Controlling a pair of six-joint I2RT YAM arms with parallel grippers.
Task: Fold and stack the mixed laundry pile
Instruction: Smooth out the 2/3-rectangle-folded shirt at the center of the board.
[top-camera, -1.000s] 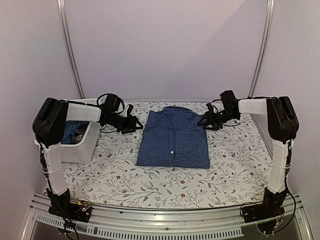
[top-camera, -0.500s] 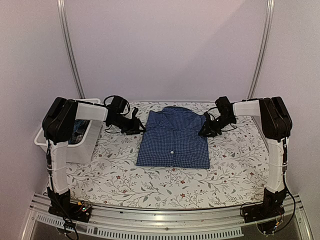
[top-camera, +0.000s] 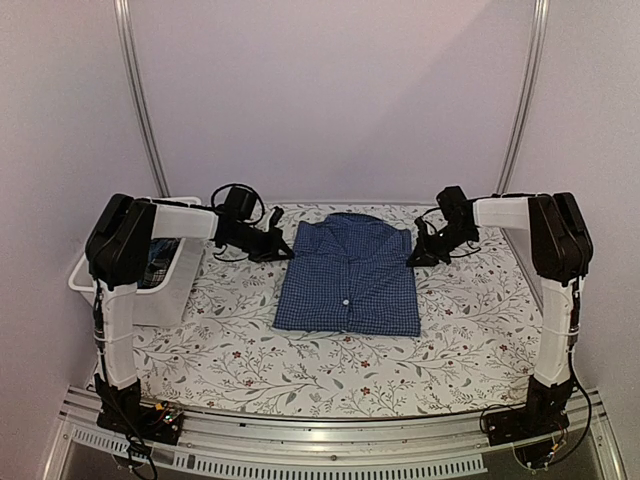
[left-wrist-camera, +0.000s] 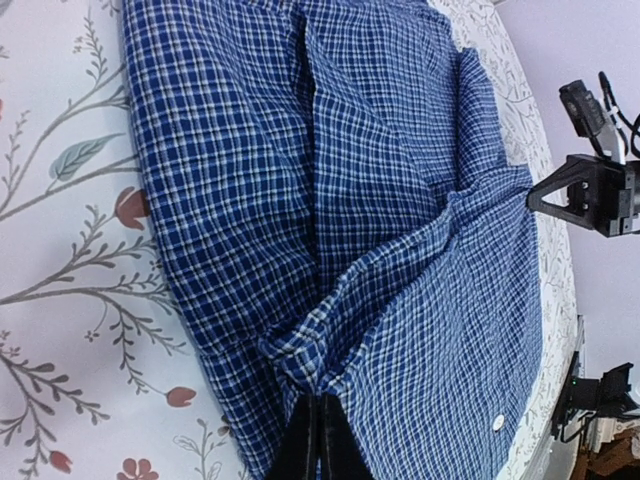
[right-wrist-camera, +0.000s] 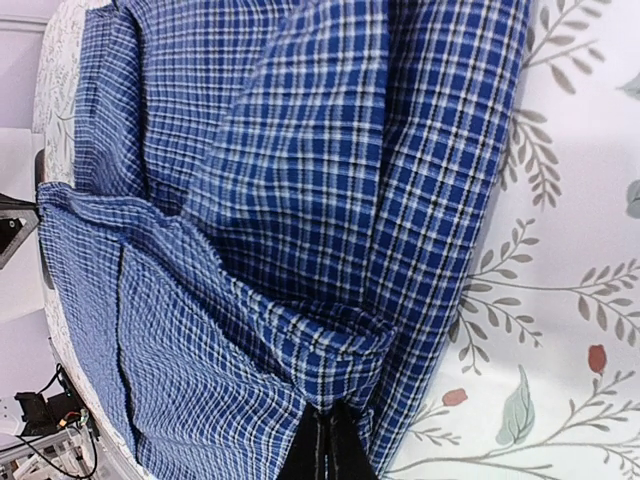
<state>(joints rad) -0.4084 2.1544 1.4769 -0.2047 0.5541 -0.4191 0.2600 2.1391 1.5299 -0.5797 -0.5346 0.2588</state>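
Tablecloth (top-camera: 250, 350) is covered by a part-folded shirt (top-camera: 345, 275), pinched in the shut jaws of left gripper (left-wrist-camera: 318, 440) and right gripper (right-wrist-camera: 325, 440); clothes (top-camera: 155, 262) in the tub (top-camera: 175, 290) beyond the left jaws are left to fold.

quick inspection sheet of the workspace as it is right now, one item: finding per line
surface: floral tablecloth covers the table, lying flat
job's things: blue check shirt mid-table, front up, collar far; dark garments in the tub
clutter: white tub at the left edge; nothing else seen
grippers: left gripper shut on the shirt's left edge, cloth bunched at its tips; right gripper shut on the right edge
cables: black loops at both wrists, off the shirt; wires at the right base
surroundings: plain wall, metal poles, rail along the near edge
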